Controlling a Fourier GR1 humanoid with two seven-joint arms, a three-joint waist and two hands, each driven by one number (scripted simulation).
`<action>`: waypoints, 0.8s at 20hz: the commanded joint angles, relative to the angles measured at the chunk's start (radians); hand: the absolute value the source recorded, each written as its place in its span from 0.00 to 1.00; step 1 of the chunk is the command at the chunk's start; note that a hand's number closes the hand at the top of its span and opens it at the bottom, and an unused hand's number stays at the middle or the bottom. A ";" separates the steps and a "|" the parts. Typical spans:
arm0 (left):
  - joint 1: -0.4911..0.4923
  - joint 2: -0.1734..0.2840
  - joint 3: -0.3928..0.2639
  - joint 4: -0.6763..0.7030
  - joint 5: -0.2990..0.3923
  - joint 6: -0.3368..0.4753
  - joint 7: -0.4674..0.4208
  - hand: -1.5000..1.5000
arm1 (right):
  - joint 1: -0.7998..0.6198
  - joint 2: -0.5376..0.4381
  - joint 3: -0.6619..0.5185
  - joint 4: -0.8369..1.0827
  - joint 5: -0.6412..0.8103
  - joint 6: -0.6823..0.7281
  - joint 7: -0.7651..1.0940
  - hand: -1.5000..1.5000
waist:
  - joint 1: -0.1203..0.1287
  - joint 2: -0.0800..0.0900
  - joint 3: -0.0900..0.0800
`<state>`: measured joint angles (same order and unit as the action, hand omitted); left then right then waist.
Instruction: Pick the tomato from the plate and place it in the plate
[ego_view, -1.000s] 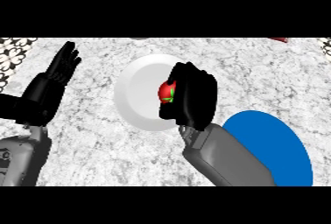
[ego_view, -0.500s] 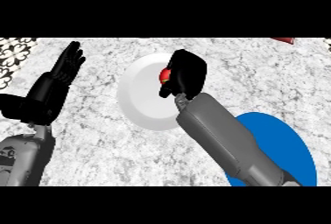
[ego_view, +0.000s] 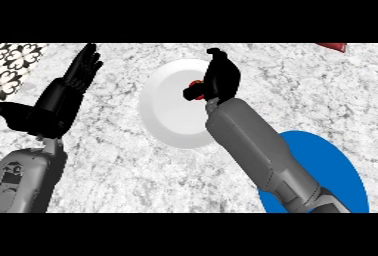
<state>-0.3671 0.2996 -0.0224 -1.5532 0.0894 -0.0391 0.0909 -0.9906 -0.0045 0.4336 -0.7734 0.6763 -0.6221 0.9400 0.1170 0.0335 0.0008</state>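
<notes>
Released tomato (ego_view: 196, 84) on white plate (ego_view: 171, 107): right hand (ego_view: 219, 80); blue plate (ego_view: 336, 175) nearby.

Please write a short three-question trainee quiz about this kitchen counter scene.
1. True or false: the tomato lies on the blue plate.
2. Which hand is open beside the tomato? A) left hand B) right hand
3. Fill in: the right hand is over the ____ plate.

Key:
1. False; it lies on the white plate.
2. B; the left hand rests open at the left, fingers up.
3. White.
</notes>
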 joint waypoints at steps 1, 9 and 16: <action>-0.028 -0.007 -0.008 0.010 -0.006 -0.001 0.008 0.50 | -0.030 0.004 0.013 0.049 -0.072 -0.202 -0.046 0.00 | 0.012 0.002 0.001; -0.014 0.022 0.037 0.041 0.019 -0.030 -0.011 0.50 | -0.057 0.004 -0.027 0.014 -0.202 -0.440 -0.167 0.00 | -0.020 -0.007 0.000; 0.053 0.027 0.066 -0.014 -0.004 0.012 0.003 0.50 | 0.028 0.004 -0.016 -0.053 -0.246 -0.571 -0.219 0.00 | -0.088 -0.032 0.000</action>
<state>-0.3548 0.3175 0.0248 -1.5438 0.0983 -0.0421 0.1027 -1.0070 -0.0062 0.4204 -0.7810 0.4584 -1.0691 0.7285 0.0627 0.0120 0.0006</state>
